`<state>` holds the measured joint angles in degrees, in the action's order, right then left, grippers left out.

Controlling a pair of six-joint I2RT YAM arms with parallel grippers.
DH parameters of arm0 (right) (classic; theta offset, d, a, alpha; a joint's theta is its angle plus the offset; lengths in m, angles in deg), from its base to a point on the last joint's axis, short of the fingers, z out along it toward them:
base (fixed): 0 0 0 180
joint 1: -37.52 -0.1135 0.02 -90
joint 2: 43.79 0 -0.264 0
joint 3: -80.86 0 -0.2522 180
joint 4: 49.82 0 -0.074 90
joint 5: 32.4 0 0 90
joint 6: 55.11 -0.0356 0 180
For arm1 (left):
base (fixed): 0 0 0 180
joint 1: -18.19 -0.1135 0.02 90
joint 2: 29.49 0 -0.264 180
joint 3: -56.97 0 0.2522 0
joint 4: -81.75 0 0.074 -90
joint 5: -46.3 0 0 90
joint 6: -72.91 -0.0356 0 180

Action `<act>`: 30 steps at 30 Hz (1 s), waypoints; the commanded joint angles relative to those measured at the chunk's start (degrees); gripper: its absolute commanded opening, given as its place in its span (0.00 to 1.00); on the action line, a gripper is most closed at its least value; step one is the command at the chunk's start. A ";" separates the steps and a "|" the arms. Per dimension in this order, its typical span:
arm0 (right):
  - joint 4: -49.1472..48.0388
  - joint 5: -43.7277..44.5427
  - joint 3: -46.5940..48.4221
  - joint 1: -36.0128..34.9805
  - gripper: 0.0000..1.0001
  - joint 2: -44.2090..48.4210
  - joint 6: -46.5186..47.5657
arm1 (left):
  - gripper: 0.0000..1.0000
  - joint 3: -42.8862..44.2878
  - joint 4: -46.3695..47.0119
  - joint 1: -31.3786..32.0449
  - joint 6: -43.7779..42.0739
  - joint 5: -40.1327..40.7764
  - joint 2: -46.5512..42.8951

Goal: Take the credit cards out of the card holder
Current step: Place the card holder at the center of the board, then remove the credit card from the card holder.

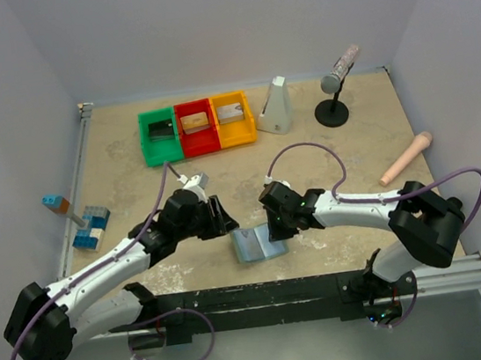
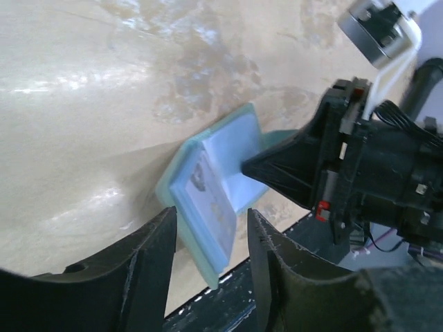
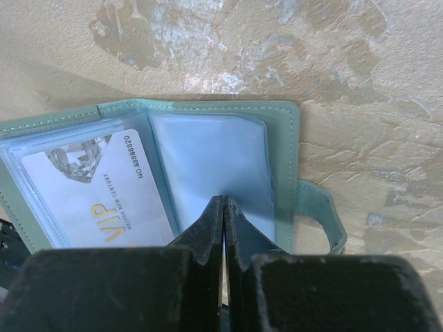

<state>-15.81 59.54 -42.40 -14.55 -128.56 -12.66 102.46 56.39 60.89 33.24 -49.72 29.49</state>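
surface: mottled beige worktop, pale plain walls | grey-green bifold card holder: open near front edge, silver-grey VIP card in pocket | left fingers: half open near its flap | right fingers: clenched, tips on empty pocket

There was one card holder, and one silver card showed inside it. There were three boxes: one green box, one red box and one yellow box. There was one microphone, one white wedge and one pink stick. The blue bricks were too small to count. There were two robot arms, a left arm and a right arm.
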 commanded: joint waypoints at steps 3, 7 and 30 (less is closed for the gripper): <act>0.93 1.05 1.40 0.04 0.00 1.10 0.18 | 0.45 3.25 7.28 5.81 0.12 -5.31 6.04; 0.32 0.35 0.97 -0.04 0.00 1.98 0.26 | 0.41 -0.42 12.63 6.43 1.97 -6.55 9.04; -6.63 -7.64 -0.71 -1.54 0.02 6.47 2.37 | 0.39 -8.17 12.65 6.17 3.55 2.95 14.76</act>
<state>-18.98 55.47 -43.64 -15.73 -122.35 -11.86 95.57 69.40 67.08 36.65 -49.81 42.63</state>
